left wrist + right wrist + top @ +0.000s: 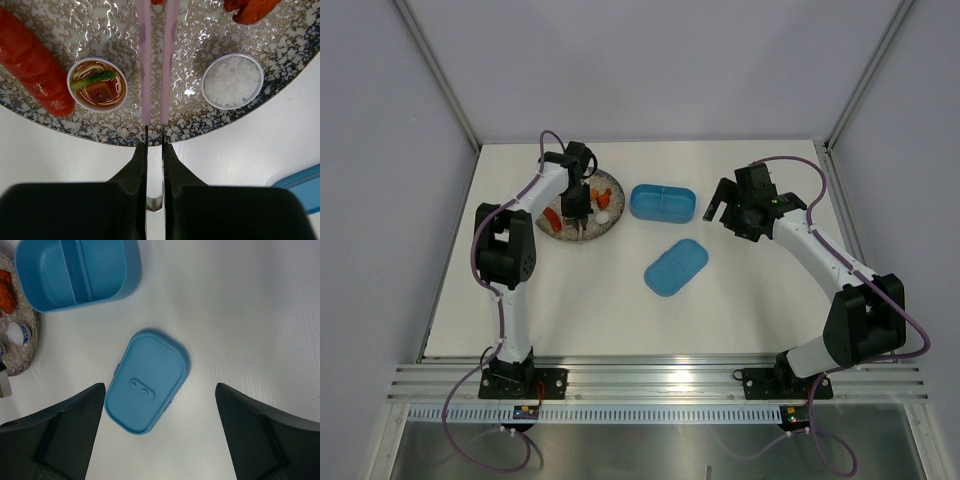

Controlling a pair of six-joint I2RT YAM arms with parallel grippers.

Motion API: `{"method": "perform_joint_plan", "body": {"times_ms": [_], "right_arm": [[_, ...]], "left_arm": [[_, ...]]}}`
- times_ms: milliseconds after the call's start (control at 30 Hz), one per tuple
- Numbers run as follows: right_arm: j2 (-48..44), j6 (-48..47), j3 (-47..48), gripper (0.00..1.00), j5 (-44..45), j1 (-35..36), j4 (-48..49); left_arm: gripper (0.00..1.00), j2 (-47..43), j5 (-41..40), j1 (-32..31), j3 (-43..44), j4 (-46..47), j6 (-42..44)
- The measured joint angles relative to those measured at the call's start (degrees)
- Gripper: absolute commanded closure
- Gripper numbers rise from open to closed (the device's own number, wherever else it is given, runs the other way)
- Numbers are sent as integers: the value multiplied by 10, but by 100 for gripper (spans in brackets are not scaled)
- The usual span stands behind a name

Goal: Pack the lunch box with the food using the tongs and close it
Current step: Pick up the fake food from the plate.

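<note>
Left gripper (154,145) nearly shut, pinching tongs (145,60). Tong arms are squeezed near parallel and run straight ahead over plate (200,131), tips out of frame. Noodle cup (97,84) flanks one side, rice cup (232,81) the other, neither gripped. Lunch box (665,215) lies right of the plate, lid (676,266) nearer. Right gripper (157,395) wide open, holding nothing, beyond lid, to its right.

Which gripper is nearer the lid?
Right. The right gripper hovers open just beyond the lid, to its right; the left gripper is farther off over the plate, holding the tongs.
</note>
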Motion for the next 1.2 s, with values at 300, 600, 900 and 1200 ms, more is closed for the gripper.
{"method": "perform_joint_plan", "body": {"times_ms": [300,600,900,1200], "right_arm": [[0,0,0,0,0,0,0],[0,1,0,1,0,0,0],[0,3,0,1,-1,0,0],[0,4,0,0,-1,0,0]], "left_arm": [[100,-2,-1,0,0,-1,1],[100,-61,-16,0,0,-17,2],[100,-86,-18,0,0,-23,2],[100,-94,-16,0,0,-26,2]]}}
